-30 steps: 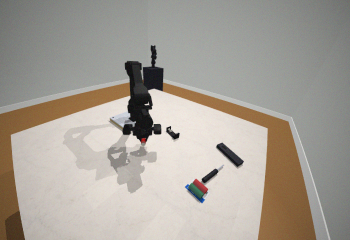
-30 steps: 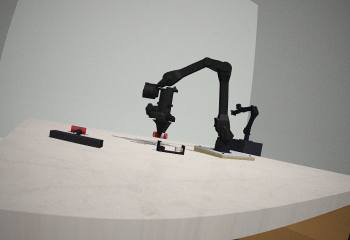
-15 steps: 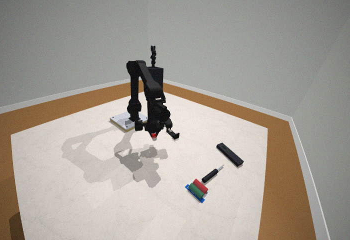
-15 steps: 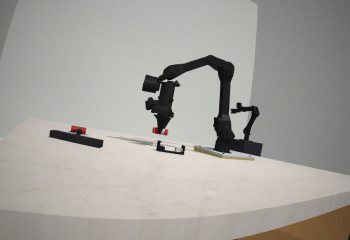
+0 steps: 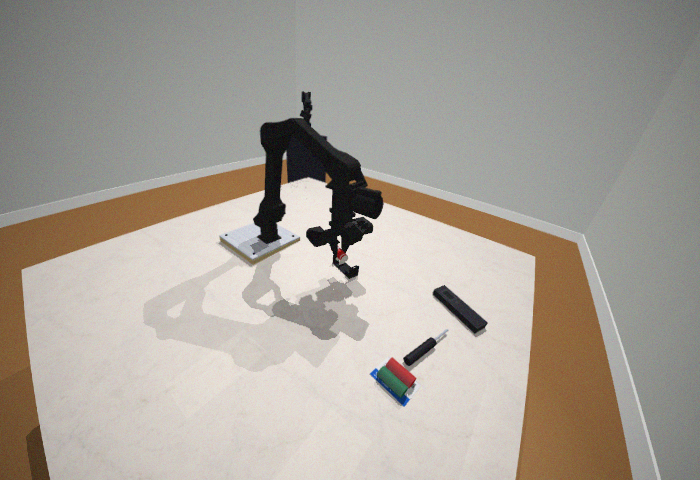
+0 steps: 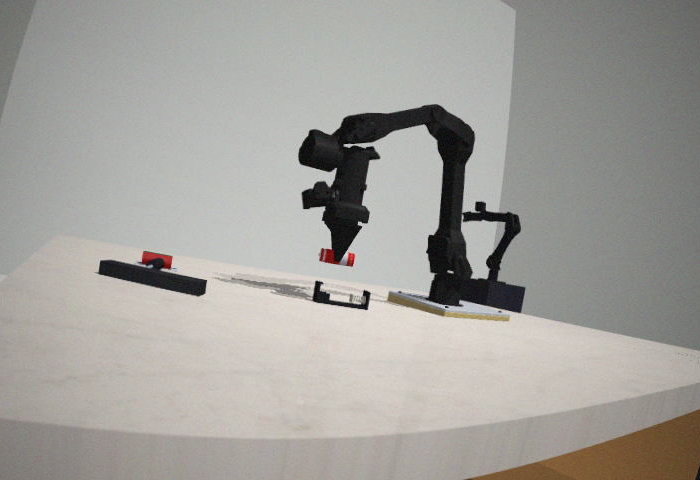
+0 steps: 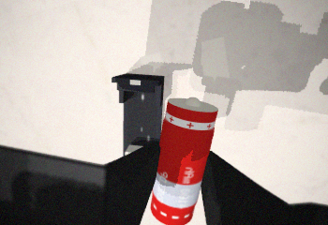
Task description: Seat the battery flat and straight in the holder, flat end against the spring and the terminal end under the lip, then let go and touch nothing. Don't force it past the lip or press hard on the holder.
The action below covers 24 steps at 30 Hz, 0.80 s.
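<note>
My gripper (image 5: 340, 255) (image 6: 340, 258) (image 7: 181, 153) is shut on the red battery (image 5: 342, 258) (image 6: 327, 255) (image 7: 187, 141) around its middle and holds it lying lengthwise, in the air above the table. In the wrist view its terminal end points up the picture, its flat end down. The black holder (image 5: 353, 273) (image 6: 341, 304) (image 7: 143, 114) stands on the table below. In the wrist view it shows left of the battery, with its lip end at the top; the spring end is partly hidden by a finger. The battery leans slightly against the holder's line there. The spring (image 6: 357, 298) shows at the right end in the exterior view.
A black bar (image 5: 459, 309) (image 6: 151, 277) lies on the table, away from the holder. A black-handled screwdriver (image 5: 420, 351) lies near it, beside a blue base with a red roll (image 5: 400, 371) and a green roll (image 5: 391, 381). The arm's base plate (image 5: 241, 239) (image 6: 478, 312) is close to the holder.
</note>
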### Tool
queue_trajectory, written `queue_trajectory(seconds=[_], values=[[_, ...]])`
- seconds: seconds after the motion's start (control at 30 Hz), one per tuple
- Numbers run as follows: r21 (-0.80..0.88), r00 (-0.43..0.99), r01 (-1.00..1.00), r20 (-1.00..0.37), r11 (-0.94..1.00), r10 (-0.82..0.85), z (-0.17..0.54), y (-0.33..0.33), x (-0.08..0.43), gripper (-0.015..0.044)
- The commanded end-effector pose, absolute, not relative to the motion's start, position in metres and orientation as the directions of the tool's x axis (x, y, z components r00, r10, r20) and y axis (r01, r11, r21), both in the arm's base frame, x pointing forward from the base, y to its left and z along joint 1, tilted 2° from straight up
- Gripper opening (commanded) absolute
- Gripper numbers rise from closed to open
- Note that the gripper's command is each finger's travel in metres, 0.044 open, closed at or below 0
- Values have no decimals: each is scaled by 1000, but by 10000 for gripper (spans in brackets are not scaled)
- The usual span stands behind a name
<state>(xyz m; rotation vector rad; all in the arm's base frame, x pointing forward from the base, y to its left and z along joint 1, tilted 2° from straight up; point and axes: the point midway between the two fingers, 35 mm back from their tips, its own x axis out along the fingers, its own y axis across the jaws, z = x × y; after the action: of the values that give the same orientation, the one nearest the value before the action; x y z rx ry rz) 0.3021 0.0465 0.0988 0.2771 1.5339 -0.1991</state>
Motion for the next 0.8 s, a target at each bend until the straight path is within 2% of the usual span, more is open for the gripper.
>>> queue_trajectory(seconds=[0.0, 0.23, 0.77], values=[[55, 32, 228, -998, 972, 49, 105, 77, 301, 84], [54, 38, 209, -998, 977, 47, 105, 85, 299, 84], [49, 219, 209, -976, 977, 2, 74, 85, 306, 84]])
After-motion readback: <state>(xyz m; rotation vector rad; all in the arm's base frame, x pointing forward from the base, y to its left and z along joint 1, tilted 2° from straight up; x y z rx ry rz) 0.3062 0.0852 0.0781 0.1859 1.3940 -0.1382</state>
